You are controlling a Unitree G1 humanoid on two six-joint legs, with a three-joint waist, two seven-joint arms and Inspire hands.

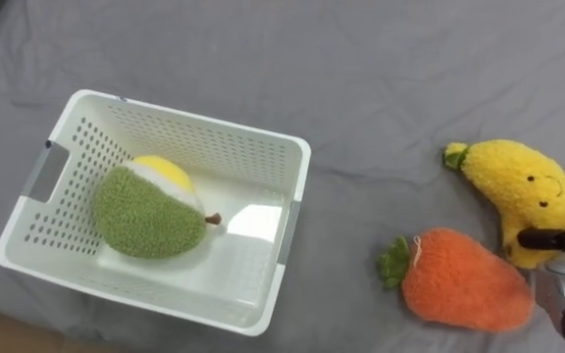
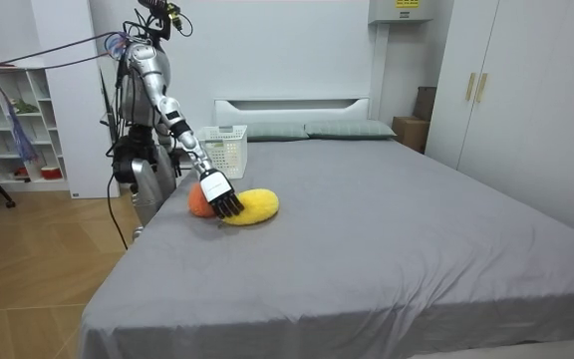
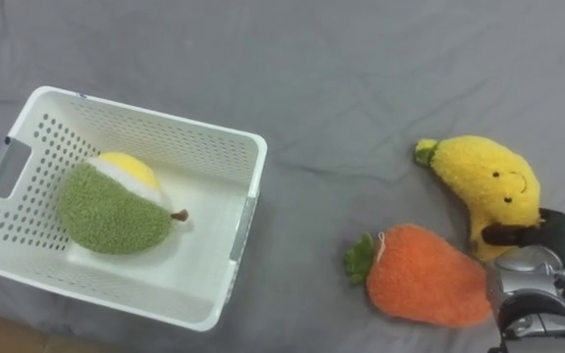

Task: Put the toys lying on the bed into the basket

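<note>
1. The robot is standing at the side of the bed (image 1: 381, 78), at the room view's left, and reaching its right arm out over the sheet.
2. The right hand (image 2: 227, 199) is lying against the yellow plush toy (image 1: 518, 186) at 3 o'clock in the eye views. Its fingers are closing round the toy.
3. The hand is probably sitting this way to get the fingers across the toy and grip it.
4. The orange carrot toy (image 1: 464, 279) is lying at 4 o'clock, touching the yellow toy and just beside the hand.
5. The white basket (image 1: 196, 145) is sitting at 9 o'clock, open side up, well apart from both loose toys, so each toy is needing a carry across the bed.
6. Count:
   - Three toys in all.
   - One, the green and yellow toy (image 1: 148, 213), is lying inside the basket.
   - Two are waiting on the sheet.
   - One basket.
</note>
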